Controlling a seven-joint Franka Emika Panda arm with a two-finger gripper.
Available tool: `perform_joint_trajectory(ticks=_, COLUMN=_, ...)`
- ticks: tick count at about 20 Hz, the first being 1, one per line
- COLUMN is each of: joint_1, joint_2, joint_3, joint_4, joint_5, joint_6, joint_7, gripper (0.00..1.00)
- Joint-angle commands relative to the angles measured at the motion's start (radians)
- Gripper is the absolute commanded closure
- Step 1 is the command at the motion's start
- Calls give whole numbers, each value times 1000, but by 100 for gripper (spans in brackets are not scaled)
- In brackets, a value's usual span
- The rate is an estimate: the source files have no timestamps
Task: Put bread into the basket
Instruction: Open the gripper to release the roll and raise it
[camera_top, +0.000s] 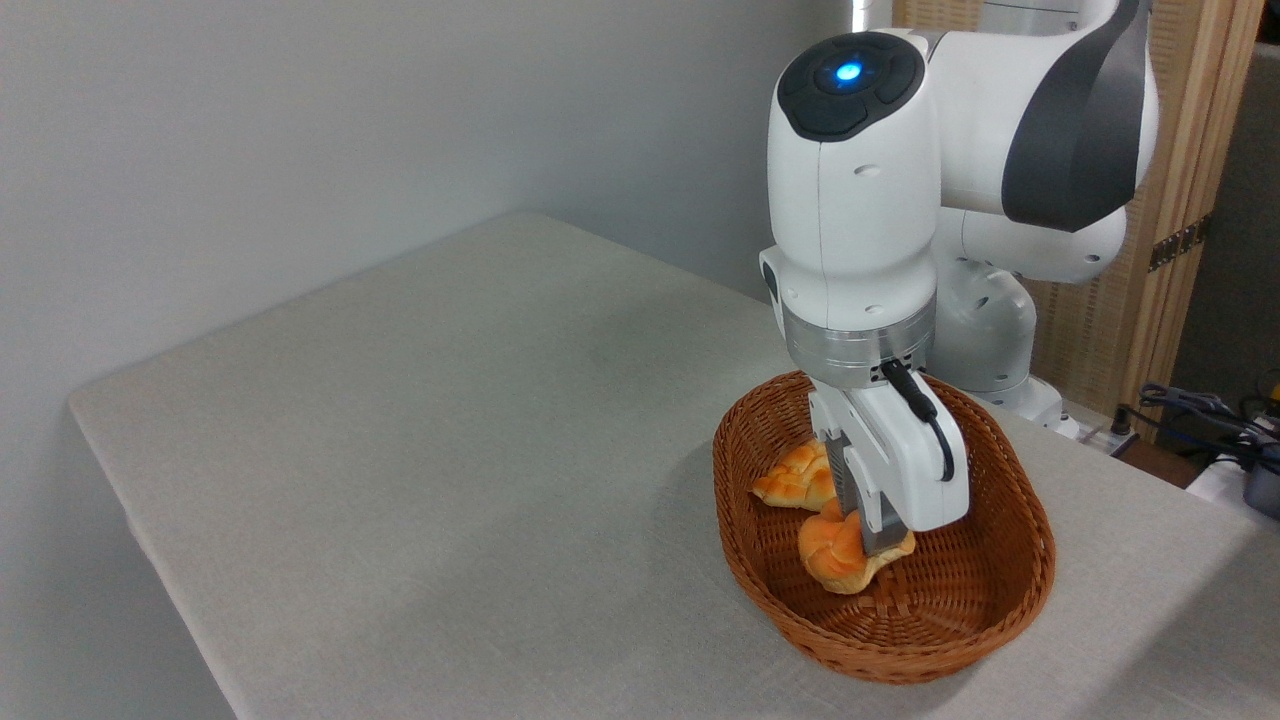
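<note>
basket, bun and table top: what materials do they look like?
Basket: brown woven wicker or rattan, slight sheen, weave strands visible. Bun, at the fingertips: glossy orange-golden crust with paler base; the even shine could mean a plastic or foam replica, can't confirm. Table: matte grey-beige surface with fine fabric-like texture, probably a cloth cover.

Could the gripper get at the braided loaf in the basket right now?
Probably not yet: the gripper is only just letting go of the bun, so its fingers aren't clear of it, though the braided loaf lies close by in the basket, uncovered.
</note>
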Motion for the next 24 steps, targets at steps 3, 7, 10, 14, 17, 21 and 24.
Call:
perform_joint_trajectory(ticks=3, joint_1=-13, joint_2=-9, joint_3=5, joint_4=-3, joint_5=24, joint_6=12, joint_7=8, gripper=0)
perform_joint_trajectory(ticks=7, joint_1=-13, joint_2=-9, joint_3=3, joint_4=14, joint_5=12, joint_6=18, joint_7=2, gripper=0)
perform_joint_trajectory(ticks=10, joint_1=-14, joint_2=-12, joint_3=-24, joint_4=104, joint_5=-23, joint_6=5, joint_7=-48, gripper=0)
perform_joint_trajectory(ticks=14, joint_1=-2, joint_2=14, joint_3=-170, joint_4=297, joint_5=-123, joint_6=-63, joint_7=-362, gripper=0)
perform_joint_trajectory(ticks=17, joint_1=1, joint_2=67, joint_3=-251, joint_4=423, joint_5=-123, joint_6=-124, joint_7=-571, gripper=0)
perform_joint_trajectory(ticks=21, joint_1=1, joint_2=190, joint_3=-301, joint_4=606, joint_5=-123, joint_6=-178, joint_7=-740, gripper=0)
perform_joint_trajectory(ticks=24, joint_1=1, joint_2=226, joint_3=-325, joint_4=638, joint_5=-114, joint_6=-176, joint_7=-791, gripper=0)
